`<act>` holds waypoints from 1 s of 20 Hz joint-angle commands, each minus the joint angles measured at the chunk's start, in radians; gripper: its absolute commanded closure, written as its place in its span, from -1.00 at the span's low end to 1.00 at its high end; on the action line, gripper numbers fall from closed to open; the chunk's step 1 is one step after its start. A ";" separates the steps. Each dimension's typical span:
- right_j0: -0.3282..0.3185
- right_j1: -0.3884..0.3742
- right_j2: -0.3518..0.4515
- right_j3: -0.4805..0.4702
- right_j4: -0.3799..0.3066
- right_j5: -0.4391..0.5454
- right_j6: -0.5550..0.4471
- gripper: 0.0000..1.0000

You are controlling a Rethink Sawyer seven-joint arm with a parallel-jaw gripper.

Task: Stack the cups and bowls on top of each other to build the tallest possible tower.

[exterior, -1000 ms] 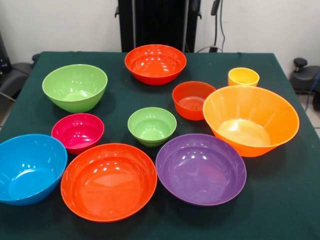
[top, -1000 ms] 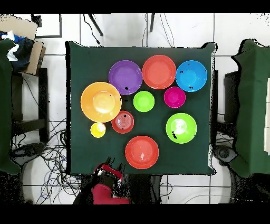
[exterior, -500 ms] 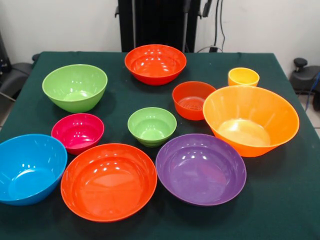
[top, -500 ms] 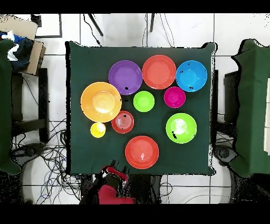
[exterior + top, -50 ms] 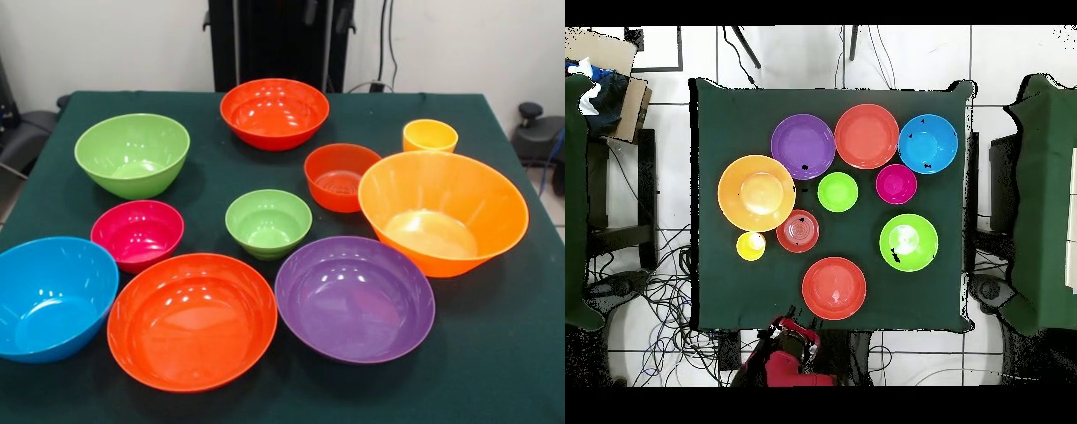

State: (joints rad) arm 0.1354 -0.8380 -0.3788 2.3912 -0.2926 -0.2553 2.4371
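Right now I see every bowl and the one cup standing apart on the green worktop [image 5: 521, 353], mouths up, nothing nested. From the front, the yellow cup [image 5: 430, 135] sits far right, upright, smaller than its neighbours, just behind the large orange bowl [image 5: 442, 210], whose rim tips slightly towards the right. A small red-orange bowl [image 5: 340, 176] touches that orange bowl's left side. Nearest me are the blue bowl [image 5: 51, 296] at the left edge, a wide red-orange bowl [image 5: 192, 320] and the purple bowl [image 5: 354, 298], rims almost meeting. Behind them lie the magenta bowl [image 5: 137, 233] and small lime bowl [image 5: 267, 222]; further back the medium lime bowl [image 5: 131, 154] and another red-orange bowl [image 5: 274, 112]. Overhead, the red arm [image 5: 787, 358] sits off the worktop's edge; its jaws stand wide open.
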 commanded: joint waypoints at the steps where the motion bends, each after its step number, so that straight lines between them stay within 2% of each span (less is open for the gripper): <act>1: -0.016 0.064 0.028 -0.053 -0.056 -0.042 0.040 -1.00; 6: -0.001 0.078 0.013 -0.076 -0.044 -0.040 0.033 -1.00; 15: 0.060 0.183 -0.024 -0.118 0.012 -0.116 0.054 -1.00; 20: 0.079 0.216 -0.018 -0.141 0.032 -0.117 0.057 -1.00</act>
State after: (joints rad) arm 0.1887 -0.7239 -0.4440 2.3743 -0.2963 -0.3247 2.4371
